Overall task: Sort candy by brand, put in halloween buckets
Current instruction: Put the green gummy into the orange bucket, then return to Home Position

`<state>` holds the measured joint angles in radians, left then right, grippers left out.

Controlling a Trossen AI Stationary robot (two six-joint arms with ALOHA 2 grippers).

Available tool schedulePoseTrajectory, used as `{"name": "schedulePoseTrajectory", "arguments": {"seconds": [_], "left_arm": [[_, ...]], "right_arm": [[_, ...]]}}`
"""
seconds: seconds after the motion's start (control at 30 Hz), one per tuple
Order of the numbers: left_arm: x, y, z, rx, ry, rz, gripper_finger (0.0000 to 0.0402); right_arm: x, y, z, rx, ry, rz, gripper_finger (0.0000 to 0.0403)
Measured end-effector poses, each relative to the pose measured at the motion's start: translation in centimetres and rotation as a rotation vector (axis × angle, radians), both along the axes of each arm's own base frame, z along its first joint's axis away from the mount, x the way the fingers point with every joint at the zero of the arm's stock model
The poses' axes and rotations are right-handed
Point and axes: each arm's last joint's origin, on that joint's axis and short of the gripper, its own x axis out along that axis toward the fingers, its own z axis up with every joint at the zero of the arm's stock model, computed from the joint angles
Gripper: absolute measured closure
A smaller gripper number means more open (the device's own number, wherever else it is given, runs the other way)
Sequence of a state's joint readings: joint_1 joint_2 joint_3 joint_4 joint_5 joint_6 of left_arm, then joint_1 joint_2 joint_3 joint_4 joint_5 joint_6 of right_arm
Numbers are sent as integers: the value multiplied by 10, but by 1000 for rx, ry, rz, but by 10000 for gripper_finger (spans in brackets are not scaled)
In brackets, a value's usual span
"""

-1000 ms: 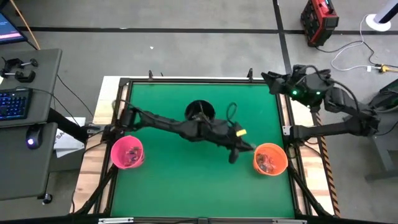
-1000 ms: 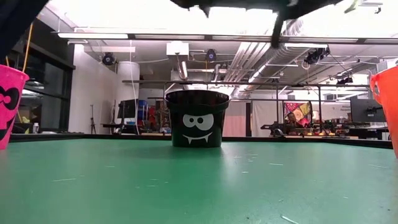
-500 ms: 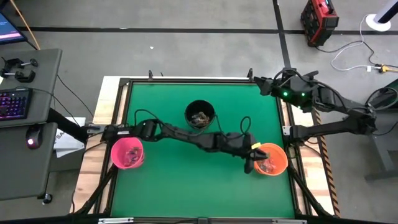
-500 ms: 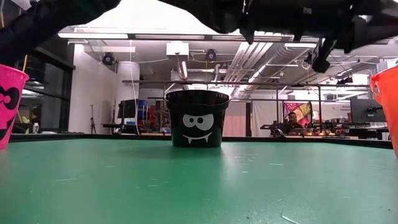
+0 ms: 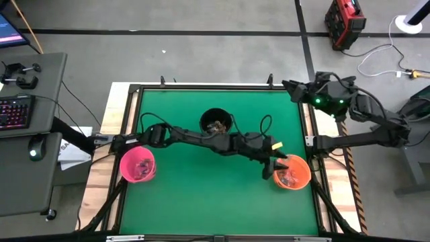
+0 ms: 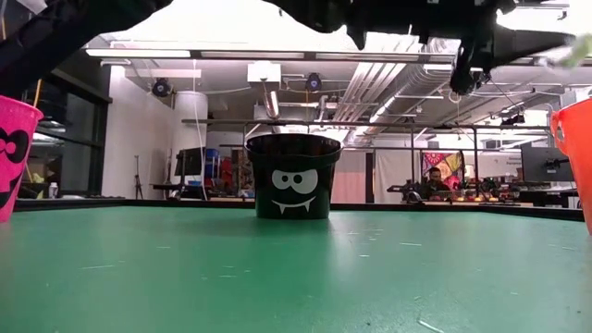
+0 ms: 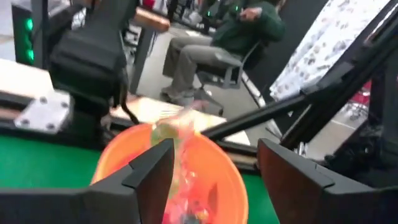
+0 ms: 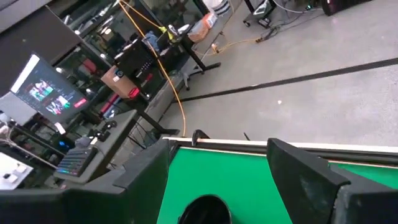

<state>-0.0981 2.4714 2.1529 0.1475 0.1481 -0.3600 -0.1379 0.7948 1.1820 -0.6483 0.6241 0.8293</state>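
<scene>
Left gripper point(image 7: 211, 180) jaws wide over orange bucket point(image 5: 293, 172), candy point(image 7: 171, 134) blurred between fingers, contact unclear; right gripper point(image 8: 217, 186) jaws wide, parked at far-right table corner.

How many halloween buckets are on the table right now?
3. The pink bucket sits at the table's left, the black bucket at its middle toward the far edge, and the orange bucket at the right, beside the left end effector.

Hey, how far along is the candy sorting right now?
All three buckets, pink, black and orange, already hold candy, and none shows on the mat. The left claw is open at the orange bucket's rim, a sweet dropping in. The right claw waits at the far corner.
</scene>
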Motion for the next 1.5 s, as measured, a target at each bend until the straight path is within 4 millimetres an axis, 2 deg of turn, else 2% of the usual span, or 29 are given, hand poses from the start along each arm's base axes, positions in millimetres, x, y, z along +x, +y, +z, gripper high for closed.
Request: {"name": "schedulePoseTrajectory", "arguments": {"seconds": [0.17,0.3,0.4,0.5,0.6,0.7,0.8,0.87,0.97,1.03,1.07,1.17,1.27,1.33,1.4,1.5], "left_arm": [[-1,-15,-2,80,-17,-16,174],[-2,-20,-1,132,-32,7,174],[-1,-17,0,132,-41,16,174],[-3,-10,1,137,2,17,174],[-14,12,12,144,148,-3,174],[-42,45,54,206,269,0,176],[-74,74,94,284,307,27,201],[-93,89,108,297,316,64,236],[-123,106,126,287,262,136,315],[-151,114,141,273,194,189,372],[-166,116,147,260,156,221,386],[-207,116,138,214,108,304,383],[-245,111,117,171,62,356,392],[-272,108,114,126,-59,397,399],[-296,106,101,85,-130,438,398],[-324,103,69,26,-172,485,400]], "right_arm": [[-13,6,-5,85,14,123,142],[-23,16,-24,263,178,300,142],[-31,23,-37,365,308,309,142],[-35,27,-42,370,354,297,142],[-37,31,-41,327,354,305,142],[-38,33,-41,267,365,291,142],[-39,34,-43,221,413,277,142],[-39,34,-47,209,456,274,142],[-37,35,-58,201,517,304,149],[-34,36,-69,205,563,333,167],[-33,37,-75,211,578,348,180],[-26,40,-94,221,608,421,238],[-14,46,-113,242,563,531,324],[-6,52,-124,250,499,606,379],[5,57,-131,241,407,684,388],[20,66,-138,191,274,785,387]]}}
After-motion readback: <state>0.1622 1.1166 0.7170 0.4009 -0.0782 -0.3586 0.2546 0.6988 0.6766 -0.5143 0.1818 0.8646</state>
